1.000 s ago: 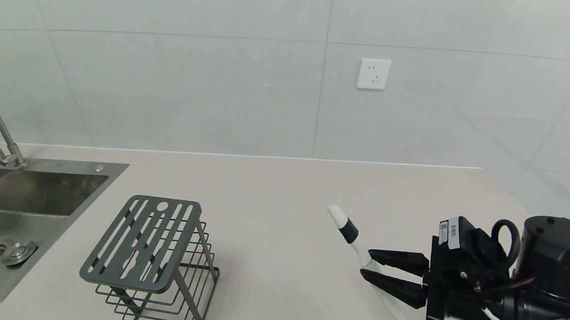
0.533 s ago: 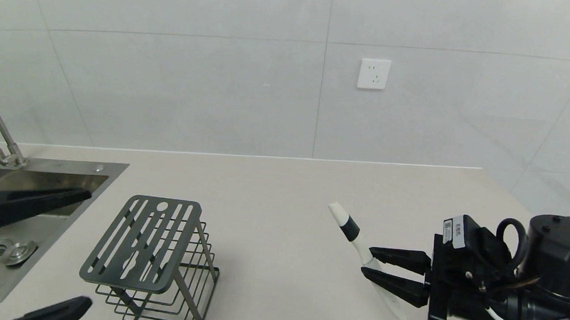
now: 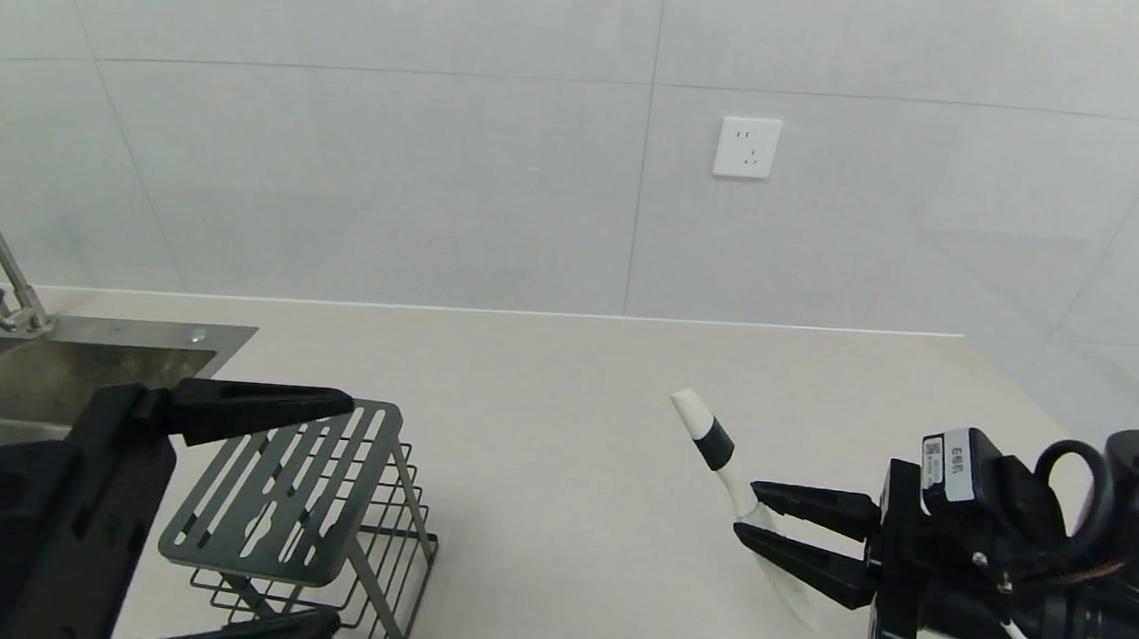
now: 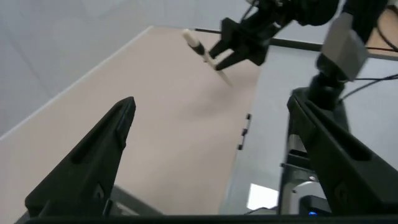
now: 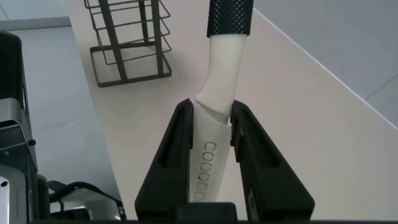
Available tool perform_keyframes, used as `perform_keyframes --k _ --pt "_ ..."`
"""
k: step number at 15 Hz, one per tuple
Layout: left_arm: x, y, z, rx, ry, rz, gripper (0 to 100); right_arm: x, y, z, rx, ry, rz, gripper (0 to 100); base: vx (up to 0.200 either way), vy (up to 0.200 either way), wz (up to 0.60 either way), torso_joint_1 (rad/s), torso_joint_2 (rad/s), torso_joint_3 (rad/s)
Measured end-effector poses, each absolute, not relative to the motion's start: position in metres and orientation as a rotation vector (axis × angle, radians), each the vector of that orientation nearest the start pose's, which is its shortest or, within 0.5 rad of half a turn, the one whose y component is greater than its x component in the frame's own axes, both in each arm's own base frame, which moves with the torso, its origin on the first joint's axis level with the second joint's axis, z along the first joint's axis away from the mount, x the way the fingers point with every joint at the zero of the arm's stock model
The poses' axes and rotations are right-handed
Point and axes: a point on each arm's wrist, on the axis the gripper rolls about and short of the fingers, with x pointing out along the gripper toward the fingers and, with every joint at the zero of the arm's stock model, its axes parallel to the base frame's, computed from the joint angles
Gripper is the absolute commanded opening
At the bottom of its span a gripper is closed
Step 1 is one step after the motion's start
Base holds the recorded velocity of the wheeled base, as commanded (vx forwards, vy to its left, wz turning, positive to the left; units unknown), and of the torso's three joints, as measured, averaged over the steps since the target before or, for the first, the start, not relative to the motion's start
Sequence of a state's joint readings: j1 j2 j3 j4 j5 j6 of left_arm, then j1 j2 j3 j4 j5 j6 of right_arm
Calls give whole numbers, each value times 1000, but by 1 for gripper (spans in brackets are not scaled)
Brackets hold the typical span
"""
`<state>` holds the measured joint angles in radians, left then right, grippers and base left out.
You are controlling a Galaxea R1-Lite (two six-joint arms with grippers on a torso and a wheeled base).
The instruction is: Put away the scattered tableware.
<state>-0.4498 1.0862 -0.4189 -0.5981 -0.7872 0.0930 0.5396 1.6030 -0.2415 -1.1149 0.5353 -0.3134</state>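
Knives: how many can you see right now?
1. The knife is clamped by its blade in the right gripper, over the counter, to the right of the rack. No other is hidden where the left gripper covers part of the rack.

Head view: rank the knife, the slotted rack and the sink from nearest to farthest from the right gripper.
1. knife: held in the right gripper, on the robot's right.
2. slotted rack: on the counter, toward the robot's left.
3. sink: set into the counter's far left end, beyond the rack.
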Motion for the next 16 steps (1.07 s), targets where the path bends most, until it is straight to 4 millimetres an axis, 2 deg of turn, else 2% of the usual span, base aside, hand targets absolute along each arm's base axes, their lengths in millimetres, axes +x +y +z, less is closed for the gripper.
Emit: perform_keyframes --k 7,9,11,13,16 --pt "155 -120 193 33 22 -1355 100 184 125 132 -282 15 1094 0 0 0 0 0 0 0" --pt "162 -130 187 -67 128 -1303 100 188 127 138 -281 -16 1089 0 0 0 0 0 0 0" --pt "166 -144 189 -144 161 -1212 100 191 129 143 -280 -40 1086 0 0 0 0 0 0 0" --pt "169 -162 195 -213 122 -1161 100 196 132 146 -278 -52 1084 0 0 0 0 0 0 0" --pt "171 -185 192 -237 74 -1190 100 204 137 147 -274 -54 1078 0 0 0 0 0 0 0"
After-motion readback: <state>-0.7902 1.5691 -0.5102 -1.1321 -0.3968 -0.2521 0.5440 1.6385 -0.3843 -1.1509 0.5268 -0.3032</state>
